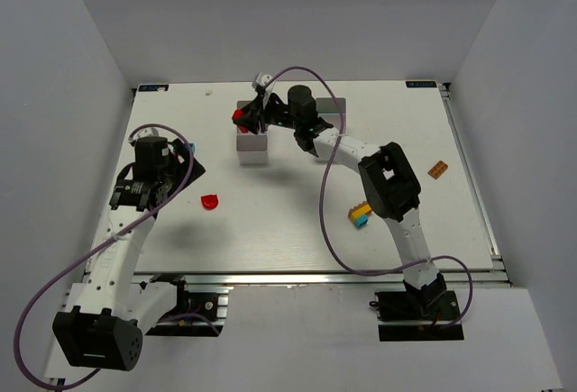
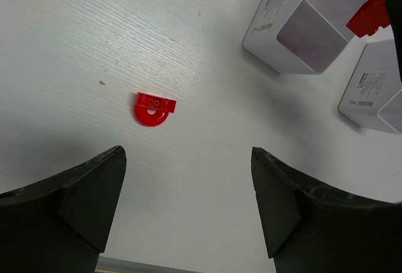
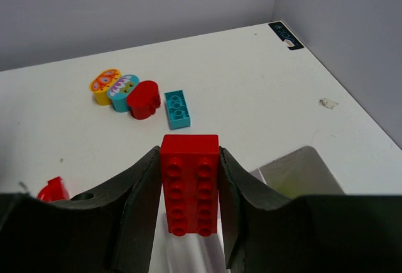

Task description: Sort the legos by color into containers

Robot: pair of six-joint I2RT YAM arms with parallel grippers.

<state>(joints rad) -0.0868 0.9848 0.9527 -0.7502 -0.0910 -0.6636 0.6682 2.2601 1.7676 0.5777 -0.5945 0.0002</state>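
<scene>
The right claw (image 3: 189, 157) is closed on a red brick (image 3: 190, 185), which stands lengthwise between its fingers, studs facing the wrist camera. Just under and a little to the right of it lies a white bin (image 3: 300, 172). I cannot tell which compartment the brick hangs over. To do this step well, I would centre the brick over one compartment, clear of the dividing walls. I would then lower it inside the rim before opening, so it cannot bounce out, and keep that cell for red.

The left claw (image 2: 187, 154) is spread wide and holds nothing. A red arch brick (image 2: 154, 108) lies on the table just ahead of it, untouched, a likely next pick.

Counted, there are two bins: the second bin (image 2: 377, 91) sits beside the first. Nine bricks show:
- The held red one and the arch.
- A row beyond the right claw: an orange-yellow rounded piece (image 3: 103, 86), a teal rounded piece (image 3: 122, 88), a red rounded piece (image 3: 143, 99) and a cyan brick (image 3: 178, 108).
- Well behind it, near its own arm: a yellow brick (image 1: 359, 210) touching a blue brick (image 1: 362, 222), and an orange brick (image 1: 439, 169).
</scene>
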